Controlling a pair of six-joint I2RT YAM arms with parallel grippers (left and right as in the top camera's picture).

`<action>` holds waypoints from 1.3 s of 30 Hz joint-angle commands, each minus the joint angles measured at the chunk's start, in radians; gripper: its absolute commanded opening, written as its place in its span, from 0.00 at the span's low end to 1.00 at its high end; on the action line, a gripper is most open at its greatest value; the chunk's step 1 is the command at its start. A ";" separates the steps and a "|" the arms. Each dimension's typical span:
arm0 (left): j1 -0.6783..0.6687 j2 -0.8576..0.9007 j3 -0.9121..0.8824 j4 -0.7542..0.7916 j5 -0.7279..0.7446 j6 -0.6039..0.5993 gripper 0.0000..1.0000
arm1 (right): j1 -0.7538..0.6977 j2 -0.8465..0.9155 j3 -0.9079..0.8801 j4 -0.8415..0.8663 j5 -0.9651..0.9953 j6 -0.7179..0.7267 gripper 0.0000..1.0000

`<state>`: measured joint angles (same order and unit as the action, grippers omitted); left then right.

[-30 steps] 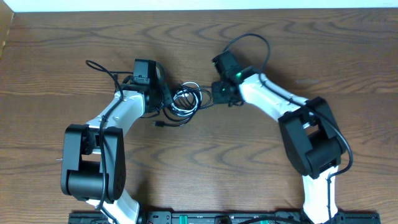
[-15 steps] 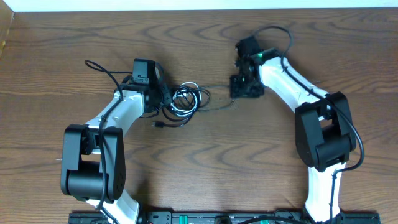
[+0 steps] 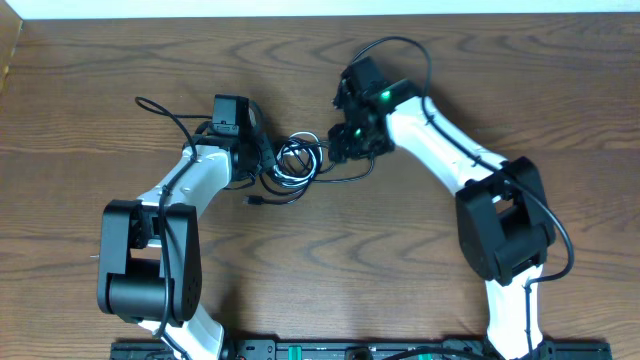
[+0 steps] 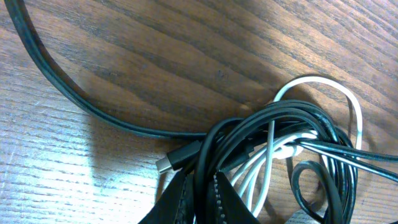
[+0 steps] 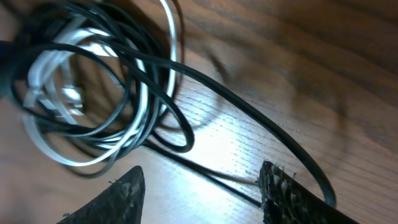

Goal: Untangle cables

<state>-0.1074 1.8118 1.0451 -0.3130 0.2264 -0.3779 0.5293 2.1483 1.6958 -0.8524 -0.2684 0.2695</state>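
Note:
The cables lie as a tangled coil of black strands and one white strand at the table's middle. My left gripper sits at the coil's left edge. In the left wrist view the left gripper is shut on black strands of the cables, next to a small metal plug. My right gripper hovers at the coil's right edge. The right wrist view shows the right gripper open over a loose black strand, with the coil just ahead.
A black cord trails away to the left behind the left arm. A plug end lies in front of the coil. One freed black strand curves out to the right on the wood table.
My right gripper swung out to the right, drawing a black strand from the coil, then came back to the coil's right edge with its jaws wider. The left gripper stayed put.

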 commanded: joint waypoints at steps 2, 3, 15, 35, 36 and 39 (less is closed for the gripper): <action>0.007 0.004 0.006 -0.003 -0.027 -0.002 0.11 | 0.069 0.013 -0.023 0.032 0.250 0.008 0.55; 0.007 0.004 0.006 -0.003 -0.027 -0.002 0.11 | 0.080 0.016 -0.023 0.040 0.276 0.014 0.55; 0.007 0.004 0.006 -0.003 -0.027 -0.002 0.11 | 0.149 0.094 -0.024 0.109 0.349 0.052 0.33; 0.007 0.004 0.006 -0.003 -0.028 -0.002 0.11 | 0.116 0.114 0.121 -0.240 0.733 -0.043 0.03; 0.007 0.004 0.006 -0.003 -0.028 -0.002 0.11 | 0.116 0.114 0.126 -0.253 0.767 -0.048 0.04; 0.007 0.004 0.006 -0.003 -0.028 -0.002 0.11 | 0.117 0.114 0.155 -0.293 0.879 -0.051 0.04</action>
<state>-0.1158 1.8118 1.0451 -0.3122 0.2569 -0.3779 0.6624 2.2513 1.8164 -1.1164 0.4038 0.2401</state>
